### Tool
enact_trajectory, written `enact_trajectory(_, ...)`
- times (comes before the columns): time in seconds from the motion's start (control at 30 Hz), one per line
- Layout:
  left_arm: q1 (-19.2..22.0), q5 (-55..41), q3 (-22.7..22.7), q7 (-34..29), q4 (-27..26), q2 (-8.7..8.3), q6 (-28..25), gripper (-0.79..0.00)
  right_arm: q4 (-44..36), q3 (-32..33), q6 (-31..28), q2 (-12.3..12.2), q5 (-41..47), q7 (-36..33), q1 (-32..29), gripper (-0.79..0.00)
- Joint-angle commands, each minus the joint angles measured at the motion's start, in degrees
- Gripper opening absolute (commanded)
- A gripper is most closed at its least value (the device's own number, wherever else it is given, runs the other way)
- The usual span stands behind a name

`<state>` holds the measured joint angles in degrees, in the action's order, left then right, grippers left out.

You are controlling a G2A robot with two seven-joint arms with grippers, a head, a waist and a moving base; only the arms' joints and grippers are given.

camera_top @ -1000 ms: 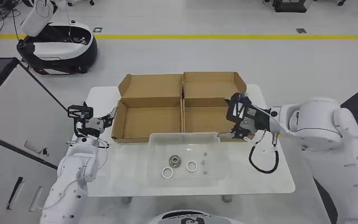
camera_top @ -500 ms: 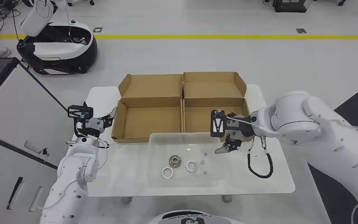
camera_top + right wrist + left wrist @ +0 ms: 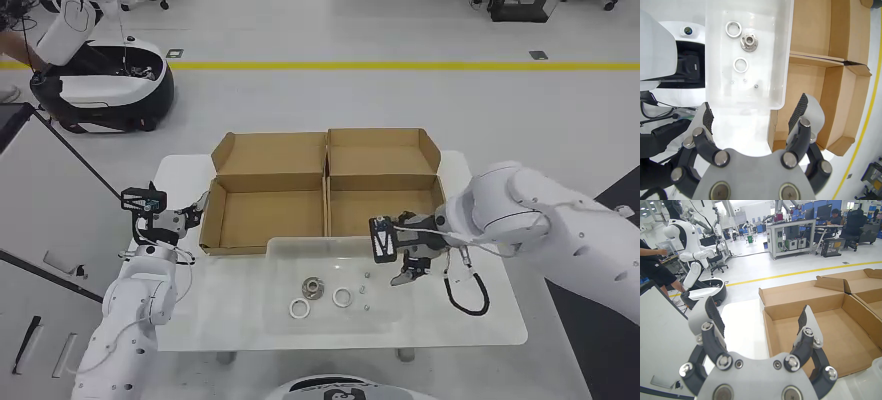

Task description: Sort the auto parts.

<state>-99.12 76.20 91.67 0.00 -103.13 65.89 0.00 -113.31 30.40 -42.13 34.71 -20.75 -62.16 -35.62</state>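
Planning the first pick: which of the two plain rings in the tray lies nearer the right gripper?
The ring beside the small nuts; the other ring lies beyond the flanged hub.

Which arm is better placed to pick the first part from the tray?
Right. The right hand is open just off the tray's end, near the small nuts; the left hand sits beside the left box, away from it.

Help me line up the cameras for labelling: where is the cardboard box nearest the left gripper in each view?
Top view: the left box, behind the clear tray's left end.
Left wrist view: the left box, just past the open left gripper.
Right wrist view: the left box, farther from the right gripper, beyond the nearer box.
Shared landmark: the yellow floor line behind both boxes.
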Motion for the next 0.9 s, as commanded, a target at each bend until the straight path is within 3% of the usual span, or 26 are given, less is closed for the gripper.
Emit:
enact_trajectory(0.0,0.0,0.0,0.0,0.0,0.0,0.0,0.0,0.0,0.4,-1.8,-0.3,0.3,0.4,0.3,1.9,0.0)
enact_trajectory(0.37,0.0,0.0,0.0,0.0,0.0,0.0,0.0,0.0,2.5,-11.0,-1.1,3.7,-0.4,1.1,8.9,0.0)
enact_trajectory(0.87,0.0,0.0,0.0,0.0,0.0,0.0,0.0,0.0,7.7,-17.6,-0.5,9.2,-3.9,0.5,10.8,0.0)
